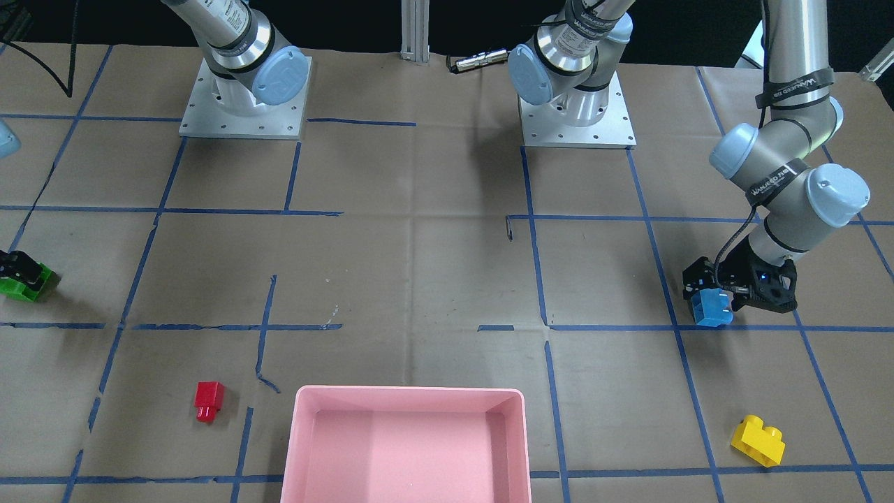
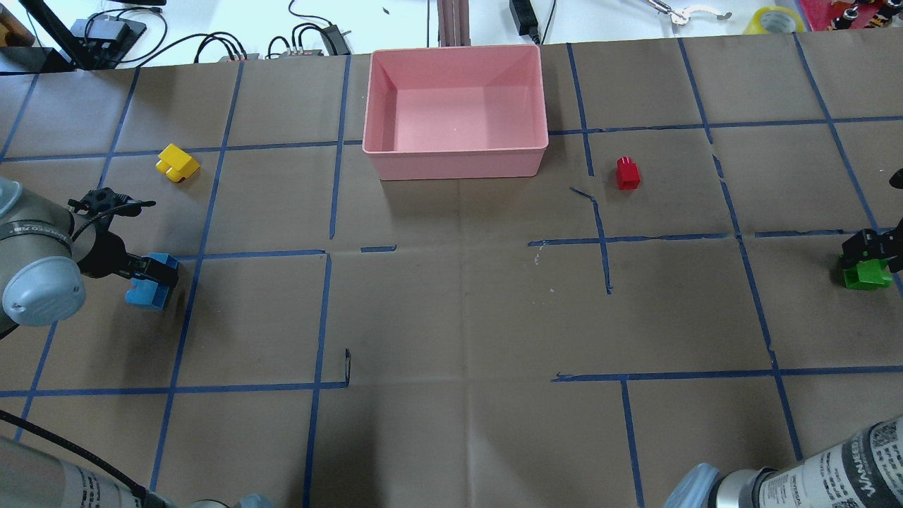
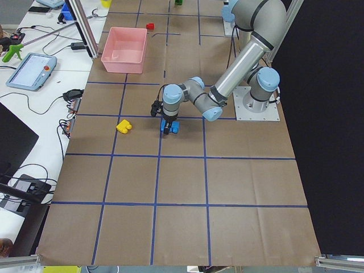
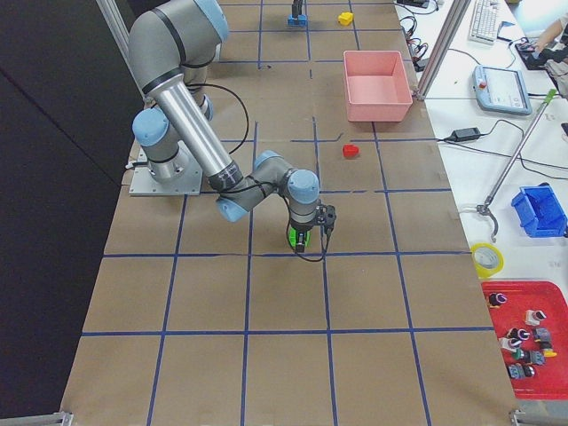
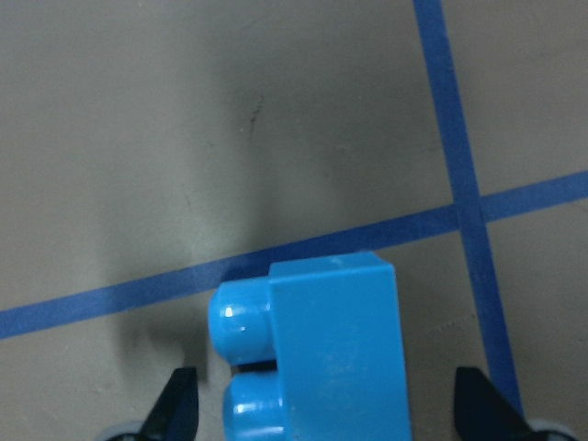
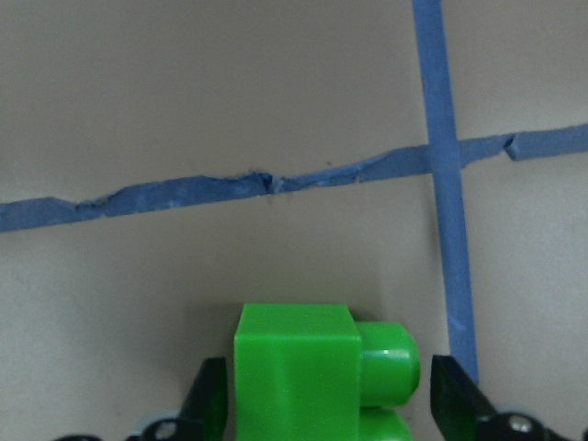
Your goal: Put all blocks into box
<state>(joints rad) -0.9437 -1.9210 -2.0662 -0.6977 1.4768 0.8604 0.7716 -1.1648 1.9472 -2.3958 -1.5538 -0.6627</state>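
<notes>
The blue block lies on the table between my left gripper's open fingers, with a gap on each side; it also shows in the front view and the overhead view. My right gripper is down on the green block, its fingers still open on both sides; the block also shows at the table's edge in the overhead view. The red block and the yellow block lie loose on the table. The pink box holds nothing.
Both arm bases stand on the robot's side of the table. Blue tape lines mark a grid on the brown paper. Cables and tools lie beyond the box's far edge.
</notes>
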